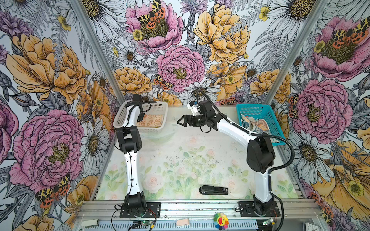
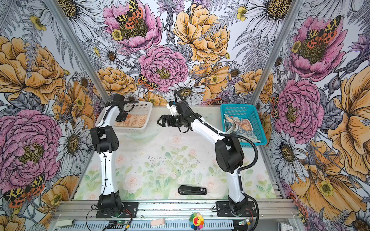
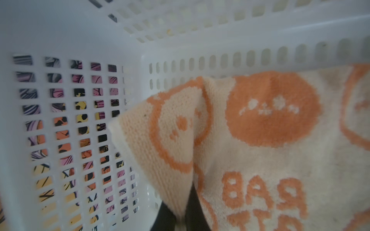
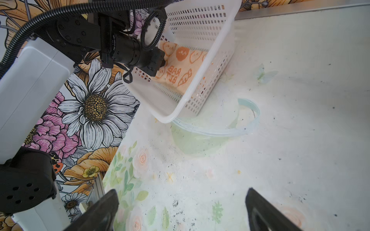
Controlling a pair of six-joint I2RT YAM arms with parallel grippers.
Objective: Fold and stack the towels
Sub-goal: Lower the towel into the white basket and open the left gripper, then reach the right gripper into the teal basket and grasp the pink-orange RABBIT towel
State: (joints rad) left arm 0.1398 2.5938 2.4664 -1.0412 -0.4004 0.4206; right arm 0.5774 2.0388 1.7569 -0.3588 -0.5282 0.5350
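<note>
My left tool [image 1: 140, 118] is pinching the cream-and-orange bunny towel [image 1: 153, 121], lying folded in the white plastic basket [image 1: 158, 106], far left. My right tool [image 1: 180, 121] is hanging wide open. Crumpled towels [image 1: 252, 125] are waiting in the teal plastic basket [image 1: 254, 112], far right.

The cream-and-orange towel [image 4: 184, 60] in the white basket [image 4: 196, 22] is showing the orange word "RABBIT", split into "RAB" over "BIT". The left wrist view is catching the same letters up close, the second line cut off. The stapler [image 1: 213, 190] is carrying a small white label, too small to read.
</note>
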